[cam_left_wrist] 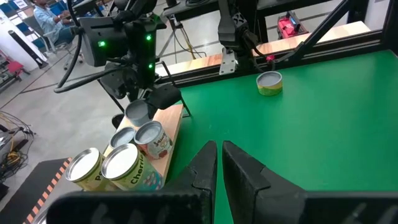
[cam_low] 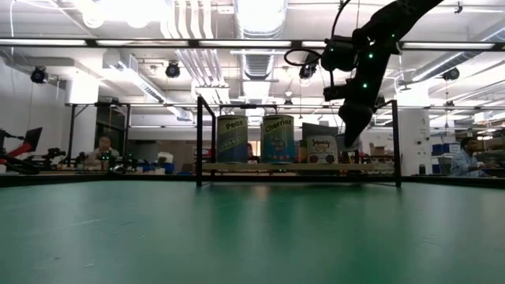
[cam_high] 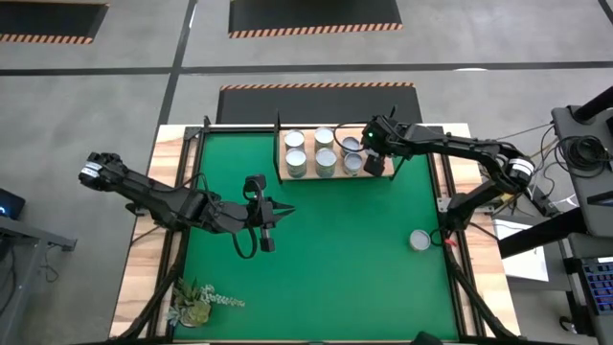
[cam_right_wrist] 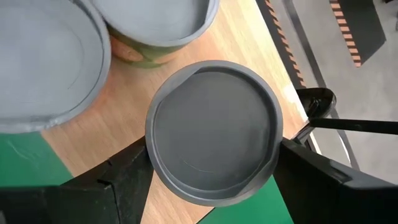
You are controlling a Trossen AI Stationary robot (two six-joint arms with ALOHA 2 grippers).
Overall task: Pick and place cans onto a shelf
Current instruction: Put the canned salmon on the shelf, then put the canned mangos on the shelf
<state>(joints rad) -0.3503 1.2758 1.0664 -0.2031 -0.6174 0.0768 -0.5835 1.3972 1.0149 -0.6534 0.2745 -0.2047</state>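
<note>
Silver-grey metal is filling the right wrist view: the round top of a can (cam_right_wrist: 213,129) is sitting between the two dark fingers (cam_right_wrist: 112,186) of the right gripper (cam_high: 372,159). The jaws are spread wide on either side of its rim, and whether they are gripping it or have let go I cannot tell. The can is standing upright on the shelf (cam_high: 284,177), at the end nearest this gripper, probably so the row closes up without gaps. Just beyond it six more cans (cam_high: 310,153) are standing in two rows, silver tops up, with blue, tan and white labels showing in the low view. Well away from the gripper, one can (cam_high: 420,240) is waiting on the green table (cam_high: 335,268). The left gripper (cam_high: 267,228) is hovering clenched over mid-table.
</note>
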